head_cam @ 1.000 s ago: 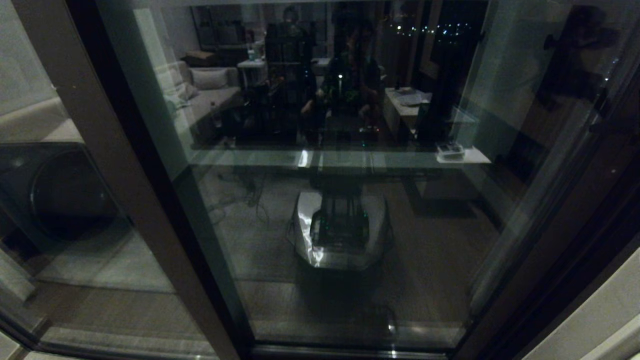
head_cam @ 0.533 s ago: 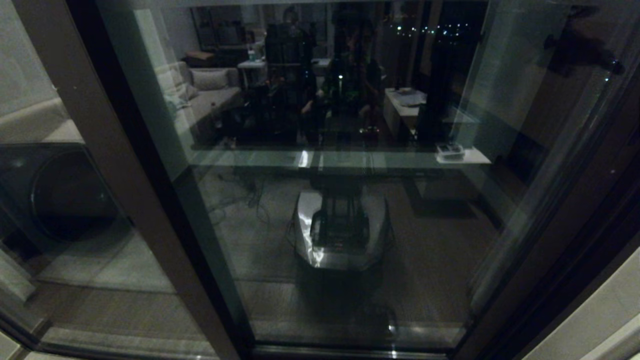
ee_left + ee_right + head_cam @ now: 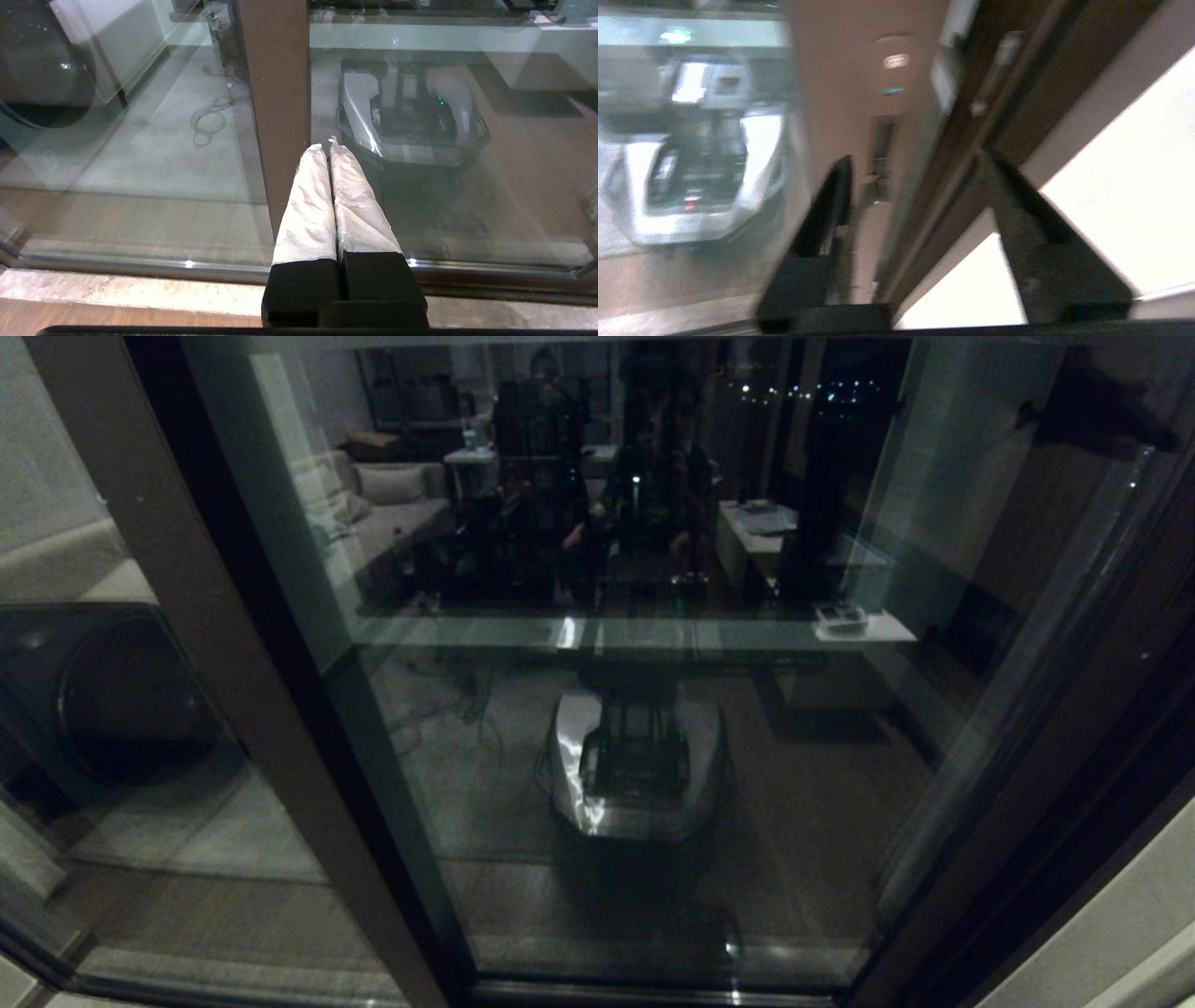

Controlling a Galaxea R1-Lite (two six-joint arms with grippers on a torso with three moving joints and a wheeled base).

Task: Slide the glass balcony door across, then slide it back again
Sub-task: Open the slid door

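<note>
glass balcony door (image 3: 653, 709) fills nearly the whole head view: tall pane, dark brown frame, long axis vertical, bottom rail down at the floor track. Looks closed across the opening, so I'd say the first slide isn't started

door's right-hand stile (image 3: 952, 154) is the part that matters. In the right wrist view it runs as a long brown strip up between the two black fingers of the right gripper (image 3: 920, 158); jaws wide, nothing in them. Stile sits ahead of the jaws and roughly centred in the gap, not touching as far as I can tell. Picture is smeared, so the handle slot can't be picked out for sure

right arm is clearly the nearer one to that stile, so my guess is it closes in on the stile edge and pushes sideways along the track

left gripper (image 3: 331, 147) parked low, padded jaws pressed together on nothing, pointing at a brown post (image 3: 275, 93) just ahead of the tips, no contact visible
</note>
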